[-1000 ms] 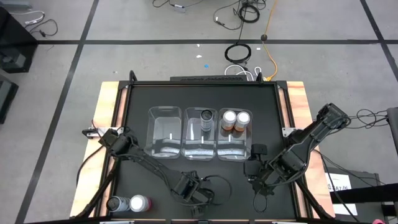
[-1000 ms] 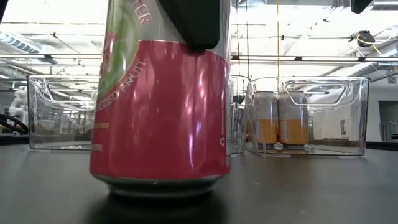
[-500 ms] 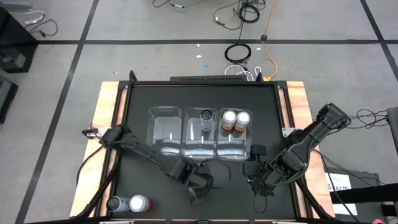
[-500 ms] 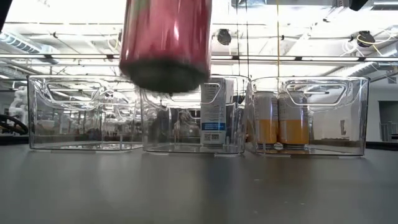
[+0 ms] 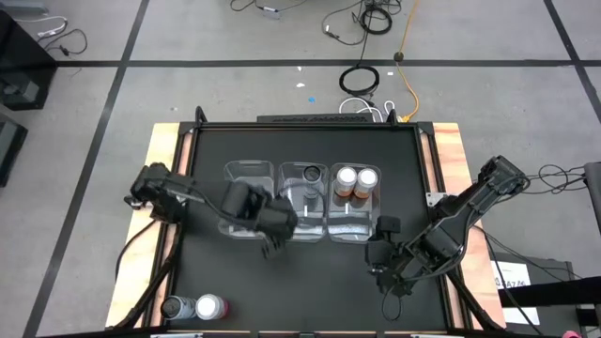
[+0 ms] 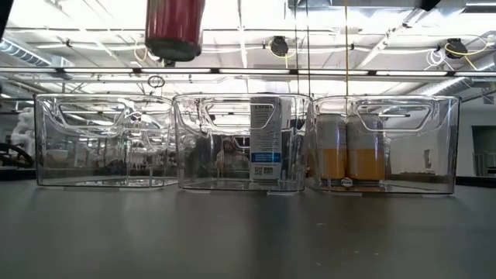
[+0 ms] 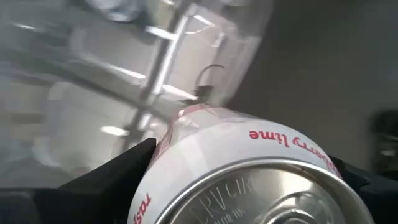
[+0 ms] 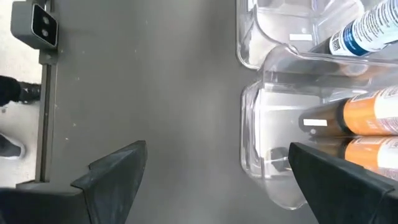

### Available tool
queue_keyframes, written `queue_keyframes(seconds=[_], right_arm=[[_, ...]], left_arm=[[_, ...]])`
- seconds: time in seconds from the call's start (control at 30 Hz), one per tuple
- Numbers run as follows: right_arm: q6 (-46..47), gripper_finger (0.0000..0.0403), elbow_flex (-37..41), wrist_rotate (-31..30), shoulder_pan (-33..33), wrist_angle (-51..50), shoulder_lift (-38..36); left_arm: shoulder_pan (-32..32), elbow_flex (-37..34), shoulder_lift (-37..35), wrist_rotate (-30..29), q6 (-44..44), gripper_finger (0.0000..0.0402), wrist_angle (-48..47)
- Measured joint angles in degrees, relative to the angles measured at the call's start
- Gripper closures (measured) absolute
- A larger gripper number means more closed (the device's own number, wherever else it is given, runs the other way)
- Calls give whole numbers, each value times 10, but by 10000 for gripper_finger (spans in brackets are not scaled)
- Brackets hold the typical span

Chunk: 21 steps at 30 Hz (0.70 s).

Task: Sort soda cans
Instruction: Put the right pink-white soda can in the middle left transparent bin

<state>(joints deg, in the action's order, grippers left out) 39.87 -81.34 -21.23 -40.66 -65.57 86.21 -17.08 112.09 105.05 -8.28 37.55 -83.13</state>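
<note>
Left gripper (image 7: 242, 186): clamped on a pink-red can (image 6: 174, 27), held above the bins (image 6: 240, 143). Right gripper (image 8: 214, 180): fingers spread, empty, over bare table (image 5: 329, 272).

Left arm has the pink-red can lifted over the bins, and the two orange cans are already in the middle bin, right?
Not quite. The two orange cans stand in the right-hand bin, as the high view shows; the middle bin holds one white can. The left gripper does hold the pink-red can lifted over the bins.
</note>
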Motion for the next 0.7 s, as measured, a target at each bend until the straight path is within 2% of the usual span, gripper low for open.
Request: queue_keyframes(seconds=[0.17,0.33,0.53,0.7], right_arm=[[31,19,0,-14,1,9,0],[77,19,0,-43,1,7,0],[139,19,0,-77,6,7,0],[150,19,0,-78,23,8,0]], left_arm=[[62,-3,-26,-26,-82,81,-41],[125,-51,-36,-25,-181,81,-39],[197,-181,-68,2,-272,81,5],[249,-296,-139,29,-306,81,99]])
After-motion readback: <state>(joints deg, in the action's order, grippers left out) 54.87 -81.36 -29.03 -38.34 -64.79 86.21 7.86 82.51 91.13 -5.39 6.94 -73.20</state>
